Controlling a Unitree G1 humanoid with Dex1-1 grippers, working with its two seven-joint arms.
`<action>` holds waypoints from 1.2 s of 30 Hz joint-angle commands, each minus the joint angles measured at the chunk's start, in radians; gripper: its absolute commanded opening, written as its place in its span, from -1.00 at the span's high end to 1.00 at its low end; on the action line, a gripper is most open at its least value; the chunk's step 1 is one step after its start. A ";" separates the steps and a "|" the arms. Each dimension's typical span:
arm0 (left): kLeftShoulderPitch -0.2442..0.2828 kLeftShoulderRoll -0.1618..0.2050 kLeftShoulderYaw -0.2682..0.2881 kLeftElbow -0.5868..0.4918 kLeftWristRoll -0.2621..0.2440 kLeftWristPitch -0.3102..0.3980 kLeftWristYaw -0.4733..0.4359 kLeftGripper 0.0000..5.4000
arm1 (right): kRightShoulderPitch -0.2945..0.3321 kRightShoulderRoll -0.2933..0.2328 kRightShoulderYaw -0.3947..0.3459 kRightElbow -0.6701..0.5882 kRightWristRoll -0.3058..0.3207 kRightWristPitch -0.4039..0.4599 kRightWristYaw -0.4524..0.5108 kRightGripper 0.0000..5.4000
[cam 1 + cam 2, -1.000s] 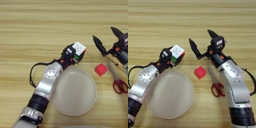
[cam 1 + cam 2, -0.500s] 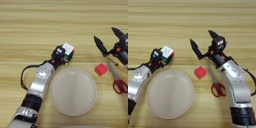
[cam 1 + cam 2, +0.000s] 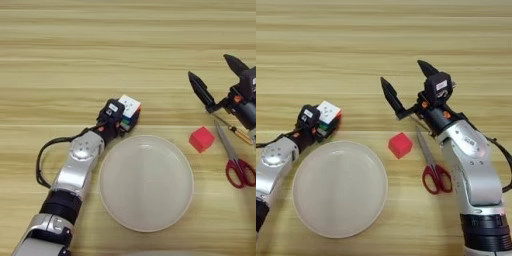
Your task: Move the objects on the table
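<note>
Left gripper [image 3: 122,118] is clamped on the puzzle cube [image 3: 129,111], white face up, at about mid-table just beyond the plate's far-left rim. Cube looks held low, at or just above the wood; can't tell if it touches. Judging by that, it's being carried or set down beside the plate, not on it.

Right gripper [image 3: 408,82] hangs with fingers spread wide, holding nothing, toward the table's right side. It sits beyond the red cube [image 3: 400,145], apart from it. My read: it's idling there, held high and pointing level, spread wide enough to straddle the cube.

Red cube rests on the table [image 3: 75,55] between the plate [image 3: 146,182] and the scissors [image 3: 431,165], close to the plate's right rim but not touching. Scissors lie closed, blades pointing away from the robot and under the right wrist, red handles nearest the near edge. Plate holds nothing, sits near the near edge.

Risk: the right claw could snag the scissor blades when dropping onto the red cube.
</note>
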 commanded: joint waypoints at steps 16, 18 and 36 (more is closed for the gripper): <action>0.015 0.002 0.012 -0.044 -0.020 -0.023 -0.003 -0.70 | -0.007 -0.011 -0.009 0.015 0.006 -0.020 0.009 -1.00; 0.019 0.001 0.012 -0.053 -0.022 -0.026 -0.002 -0.76 | -0.007 -0.012 -0.010 0.016 0.007 -0.020 0.010 -1.00; 0.034 -0.005 0.066 -0.200 -0.107 -0.088 -0.003 -1.00 | -0.009 -0.018 -0.017 0.021 0.009 -0.023 0.013 -1.00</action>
